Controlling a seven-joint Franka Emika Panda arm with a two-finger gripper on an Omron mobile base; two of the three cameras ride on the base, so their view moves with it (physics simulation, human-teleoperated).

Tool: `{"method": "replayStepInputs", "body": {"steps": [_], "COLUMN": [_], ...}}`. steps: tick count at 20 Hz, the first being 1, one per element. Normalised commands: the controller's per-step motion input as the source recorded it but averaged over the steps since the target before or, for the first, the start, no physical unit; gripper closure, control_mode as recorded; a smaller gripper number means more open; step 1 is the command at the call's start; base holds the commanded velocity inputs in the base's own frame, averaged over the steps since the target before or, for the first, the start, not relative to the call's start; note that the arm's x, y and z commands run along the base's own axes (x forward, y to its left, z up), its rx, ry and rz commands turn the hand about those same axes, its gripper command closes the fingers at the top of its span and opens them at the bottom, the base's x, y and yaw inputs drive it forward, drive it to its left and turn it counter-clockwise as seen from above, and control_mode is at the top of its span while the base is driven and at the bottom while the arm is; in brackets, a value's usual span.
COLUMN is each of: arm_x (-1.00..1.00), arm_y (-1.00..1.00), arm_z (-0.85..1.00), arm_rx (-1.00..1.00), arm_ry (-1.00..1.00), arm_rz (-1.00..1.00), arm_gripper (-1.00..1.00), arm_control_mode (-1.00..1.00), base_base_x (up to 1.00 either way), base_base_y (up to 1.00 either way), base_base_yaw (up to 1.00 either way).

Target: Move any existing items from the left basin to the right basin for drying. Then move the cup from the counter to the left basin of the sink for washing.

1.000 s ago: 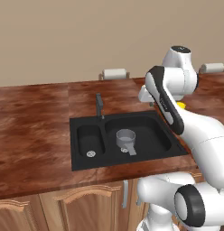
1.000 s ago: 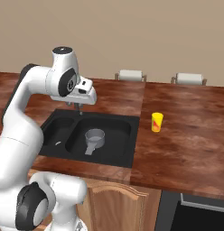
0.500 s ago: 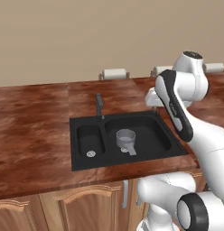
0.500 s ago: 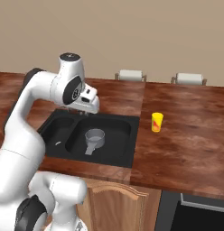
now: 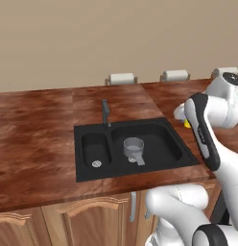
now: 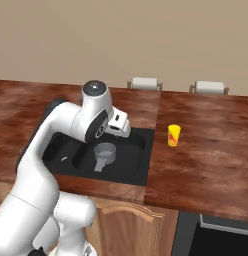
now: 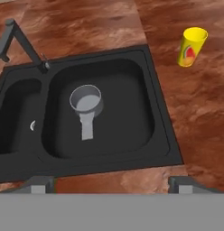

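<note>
The yellow cup (image 7: 191, 46) with its orange-red mark stands upright on the counter (image 7: 199, 103), to the right of the sink (image 7: 165, 135); it also shows as the cup (image 6: 173, 135). A grey saucepan (image 7: 86, 101) rests in the wide right basin (image 7: 127, 117), handle toward the front. The narrow left basin (image 7: 14, 131) holds nothing besides its silver drain (image 7: 32, 125). My gripper (image 7: 111, 184) hangs above the sink's front rim, open wide, with nothing between its fingertips (image 7: 39, 182). In the right base view the gripper (image 6: 121, 131) hovers over the right basin, left of the cup.
The dark faucet (image 7: 19, 40) rises behind the divider between the basins. Three paper-towel rolls (image 6: 144, 83) sit at the back of the counter. My own arm (image 5: 202, 125) hides most of the cup in the left base view.
The hand has swung right and forward, from near the faucet to over the right basin. The saucepan and the cup have stayed put.
</note>
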Motion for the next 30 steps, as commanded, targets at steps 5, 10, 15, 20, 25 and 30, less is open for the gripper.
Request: {"method": "replayStepInputs", "body": {"steps": [5, 10, 15, 20, 25, 30], "arm_x": [0.14, 0.3, 0.38, 0.3, 0.04, 0.17], "arm_y": [-0.62, -0.41, -0.25, -0.24, -0.52, -0.3], "arm_z": [0.11, 0.09, 0.15, 0.1, 0.0, 0.0], "arm_rx": [-0.12, -0.25, -0.31, -0.13, 0.07, 0.1], "arm_ry": [-0.12, -0.02, 0.0, 0.0, 0.06, 0.07], "arm_rz": [0.0, -0.06, -0.05, -0.09, -0.04, 0.0], "arm_gripper": [-1.0, -1.0, -1.0, -1.0, -1.0, -1.0], "arm_control_mode": [-1.0, -1.0, -1.0, -1.0, -1.0, -1.0], "base_base_x": [0.0, 0.0, 0.0, 0.0, 0.0, 0.0], "base_base_y": [0.0, 0.0, 0.0, 0.0, 0.0, 0.0], "base_base_yaw": [0.0, 0.0, 0.0, 0.0, 0.0, 0.0]}}
